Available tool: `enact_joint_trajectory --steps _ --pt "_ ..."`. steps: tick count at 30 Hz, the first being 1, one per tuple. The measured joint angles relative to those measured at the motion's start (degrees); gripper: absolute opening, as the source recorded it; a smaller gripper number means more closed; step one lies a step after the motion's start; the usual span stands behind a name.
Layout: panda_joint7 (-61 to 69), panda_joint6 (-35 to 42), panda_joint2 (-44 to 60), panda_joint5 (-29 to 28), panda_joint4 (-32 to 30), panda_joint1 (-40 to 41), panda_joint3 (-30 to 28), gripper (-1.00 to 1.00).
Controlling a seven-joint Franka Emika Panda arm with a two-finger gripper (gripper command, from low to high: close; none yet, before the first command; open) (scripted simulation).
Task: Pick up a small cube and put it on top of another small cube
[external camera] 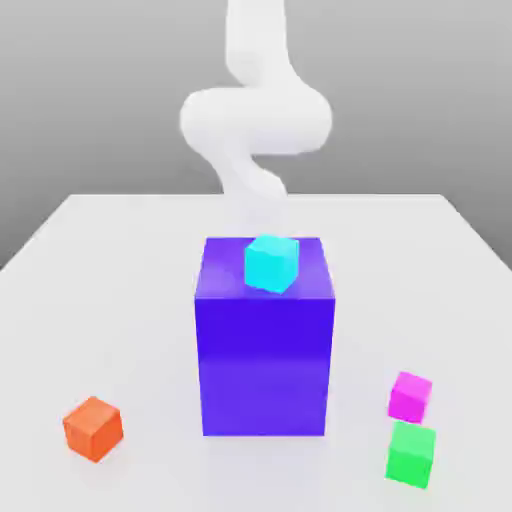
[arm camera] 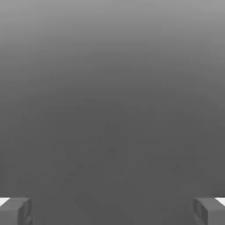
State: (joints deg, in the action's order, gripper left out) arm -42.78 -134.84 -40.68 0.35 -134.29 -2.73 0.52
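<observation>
Leave fingers (arm camera: 17,212) parted wide and empty for the approach. Note green cube (external camera: 411,455) nearest, at the exterior view's right, and orange cube (external camera: 93,429) at the left. Locate magenta cube (external camera: 410,397) on counter (external camera: 150,330), just beyond the green; contact uncertain. Descend vertically, align with free side faces, avoid nudging the green, then close squarely. Beyond, clear tall blue block (external camera: 264,365) bearing cyan cube (external camera: 271,264).

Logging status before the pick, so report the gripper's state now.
Gripper: open, jaws wide apart, nothing between them.
</observation>
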Motion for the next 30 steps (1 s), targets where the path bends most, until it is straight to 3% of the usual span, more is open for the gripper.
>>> enact_joint_trajectory --steps 16,22,27,28,30 --pt "18.83 -19.91 33.62 0.79 -16.29 -15.27 6.85 0.0" --pt "21.98 -27.44 46.22 -3.5 -21.62 -20.25 8.94 0.0" --pt "18.88 -35.52 56.63 -8.38 -20.25 -23.79 4.58 0.0" --pt "18.37 -37.11 58.63 -9.04 -19.85 -24.66 3.57 -1.0" --pt "18.36 -37.1 58.63 -9.05 -19.85 -24.66 3.57 -1.0"
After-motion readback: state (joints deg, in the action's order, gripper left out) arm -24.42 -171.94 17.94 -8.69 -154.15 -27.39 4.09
